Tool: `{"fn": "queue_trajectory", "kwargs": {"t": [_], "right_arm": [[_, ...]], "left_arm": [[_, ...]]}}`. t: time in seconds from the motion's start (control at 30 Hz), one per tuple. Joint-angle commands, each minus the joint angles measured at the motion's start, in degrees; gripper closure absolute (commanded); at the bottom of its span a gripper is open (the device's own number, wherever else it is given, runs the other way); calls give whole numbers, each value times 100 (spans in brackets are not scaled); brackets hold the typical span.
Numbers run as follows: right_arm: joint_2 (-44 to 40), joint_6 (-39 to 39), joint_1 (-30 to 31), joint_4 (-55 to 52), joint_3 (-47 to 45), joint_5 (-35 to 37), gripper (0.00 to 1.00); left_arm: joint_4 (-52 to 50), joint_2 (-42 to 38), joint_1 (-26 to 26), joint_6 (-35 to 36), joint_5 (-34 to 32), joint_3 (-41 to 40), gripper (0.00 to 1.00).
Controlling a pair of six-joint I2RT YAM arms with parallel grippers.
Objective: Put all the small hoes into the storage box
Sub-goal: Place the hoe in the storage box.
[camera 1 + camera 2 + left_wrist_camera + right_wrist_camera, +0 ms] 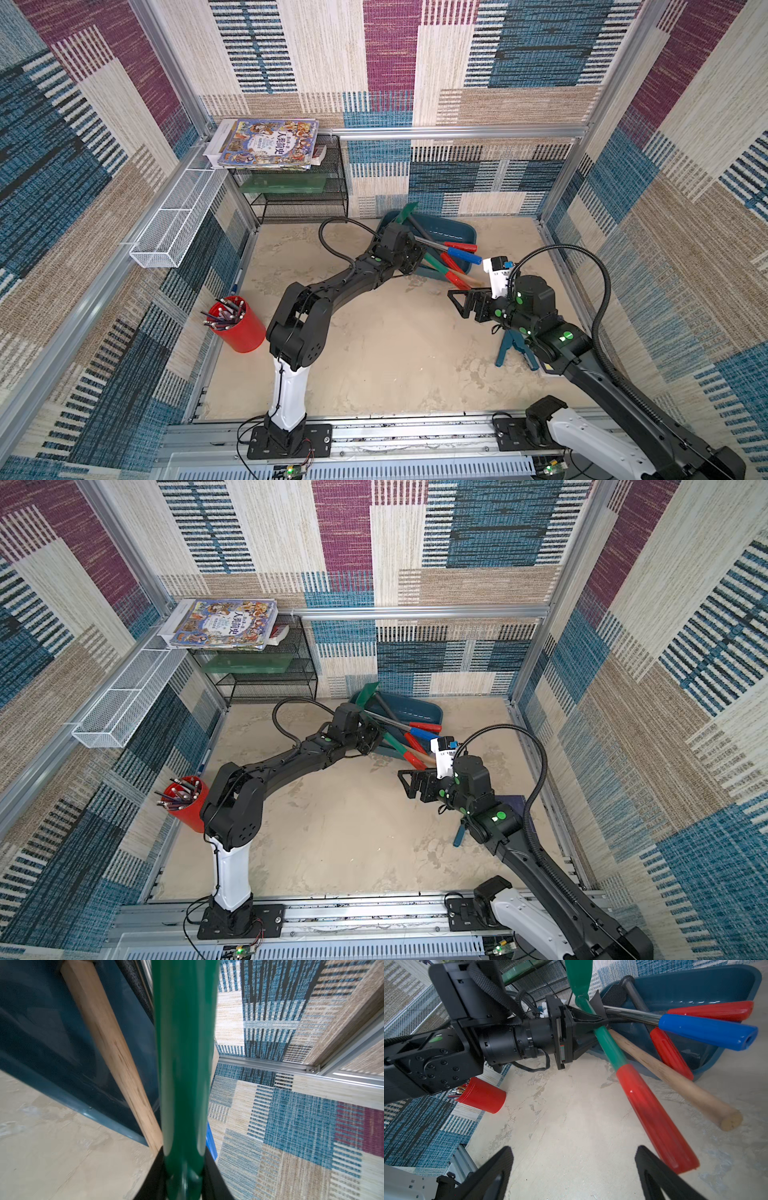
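The small hoe has a green blade, a green shaft and a red grip. My left gripper is shut on its shaft. The hoe is tilted: the blade is up over the back left corner of the storage box, and the grip hangs out over the floor in front. The teal box holds a wooden-handled tool, a blue-handled tool and red-handled ones. My right gripper is open and empty near the grip.
A red cup of pens stands at the left beside my left arm. A black wire rack with books fills the back left corner, next to a white mesh basket. A blue clamp lies under my right arm.
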Motion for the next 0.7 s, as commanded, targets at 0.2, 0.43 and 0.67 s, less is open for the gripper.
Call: {"fn": "queue_trajectory", "kwargs": {"t": [0.2, 0.43, 0.67], "right_arm": [[-44, 19, -19, 61, -11, 105, 4], [-56, 27, -34, 48, -75, 94, 4], [-179, 54, -53, 60, -185, 90, 4]], "left_arm": [[1062, 263, -19, -695, -245, 184, 100], [1521, 638, -34, -1270, -251, 342, 100], [1452, 725, -38, -1441, -566, 443, 100]]}}
